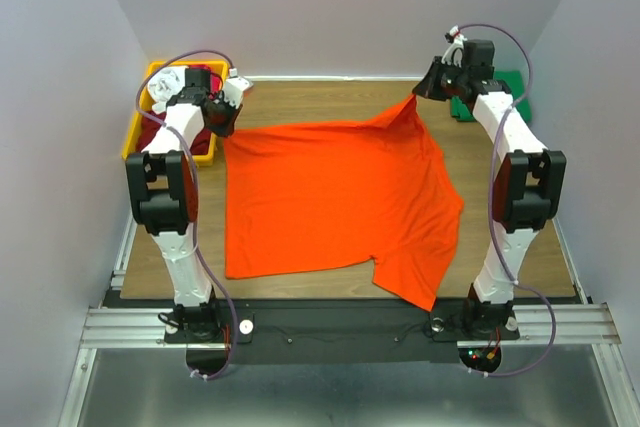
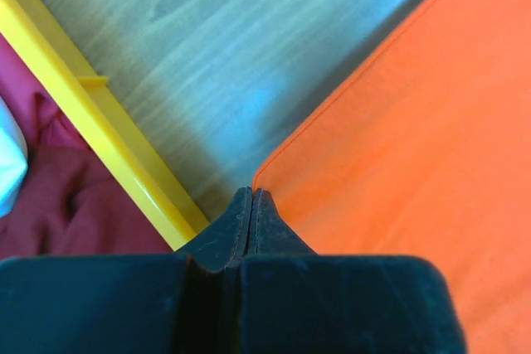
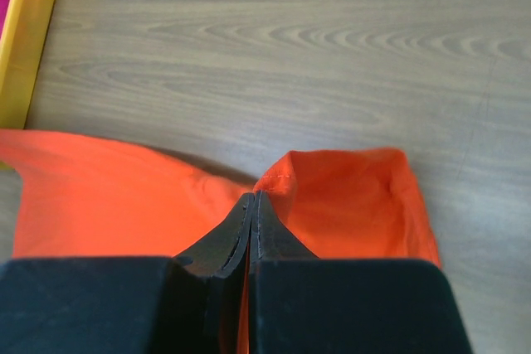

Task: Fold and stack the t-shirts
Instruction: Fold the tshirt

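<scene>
The bright orange t-shirt [image 1: 335, 197] lies spread on the wooden table, its near right part reaching the front edge. My left gripper [image 1: 222, 119] is shut on the shirt's far left corner [image 2: 348, 147], low over the table next to the yellow bin. My right gripper [image 1: 425, 92] is shut on the far right corner [image 3: 348, 196] and holds it raised, so the cloth rises in a peak towards it. A dark green t-shirt [image 1: 508, 89] lies at the back right, partly hidden by the right arm. White [image 1: 165, 82] and dark red [image 2: 66, 205] shirts lie in the bin.
The yellow plastic bin [image 1: 135, 132] stands at the back left, its rim [image 2: 91, 122] close beside my left fingers; it also shows in the right wrist view [image 3: 25, 31]. Bare wood [image 1: 330, 102] lies beyond the shirt up to the back wall.
</scene>
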Controlling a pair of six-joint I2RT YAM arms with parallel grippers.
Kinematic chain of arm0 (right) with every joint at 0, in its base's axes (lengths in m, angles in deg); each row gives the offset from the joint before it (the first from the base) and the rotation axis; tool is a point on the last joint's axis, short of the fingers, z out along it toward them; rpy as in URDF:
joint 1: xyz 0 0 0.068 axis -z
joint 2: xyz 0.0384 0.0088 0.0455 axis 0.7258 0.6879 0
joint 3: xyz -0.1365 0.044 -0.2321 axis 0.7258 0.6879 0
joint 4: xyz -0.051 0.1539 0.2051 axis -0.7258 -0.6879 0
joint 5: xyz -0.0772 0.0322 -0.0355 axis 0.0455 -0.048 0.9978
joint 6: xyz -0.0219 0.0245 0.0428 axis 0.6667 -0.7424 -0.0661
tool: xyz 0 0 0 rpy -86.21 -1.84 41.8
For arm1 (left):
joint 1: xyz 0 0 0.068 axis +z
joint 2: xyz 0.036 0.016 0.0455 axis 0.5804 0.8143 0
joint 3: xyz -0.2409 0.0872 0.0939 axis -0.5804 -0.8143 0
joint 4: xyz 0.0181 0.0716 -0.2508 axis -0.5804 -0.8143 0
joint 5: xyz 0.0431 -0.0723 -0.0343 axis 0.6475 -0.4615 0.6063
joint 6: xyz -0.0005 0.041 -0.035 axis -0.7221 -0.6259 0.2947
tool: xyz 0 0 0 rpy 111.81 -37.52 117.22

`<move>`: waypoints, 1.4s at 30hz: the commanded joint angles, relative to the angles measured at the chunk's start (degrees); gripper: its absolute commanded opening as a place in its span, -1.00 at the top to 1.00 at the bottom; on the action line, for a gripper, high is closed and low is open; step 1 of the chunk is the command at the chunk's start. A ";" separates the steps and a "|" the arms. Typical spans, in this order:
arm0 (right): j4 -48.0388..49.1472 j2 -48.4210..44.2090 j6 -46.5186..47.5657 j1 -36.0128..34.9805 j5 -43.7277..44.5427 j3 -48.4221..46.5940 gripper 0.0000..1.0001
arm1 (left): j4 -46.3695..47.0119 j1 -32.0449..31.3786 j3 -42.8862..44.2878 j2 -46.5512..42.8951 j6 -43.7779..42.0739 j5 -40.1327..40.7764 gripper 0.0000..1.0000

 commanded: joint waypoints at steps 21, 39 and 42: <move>-4.81 -31.86 -4.10 1.01 -0.44 32.73 0.99 | 5.30 -0.09 -20.70 -18.75 -7.21 -0.71 1.00; -13.69 -35.22 -11.13 1.01 3.17 46.00 0.99 | 6.00 -1.06 -37.40 -26.31 -13.89 -0.11 1.00; -14.04 -34.43 -11.92 1.01 3.43 48.91 0.99 | 7.23 -3.16 -40.56 -26.05 -14.51 0.87 1.00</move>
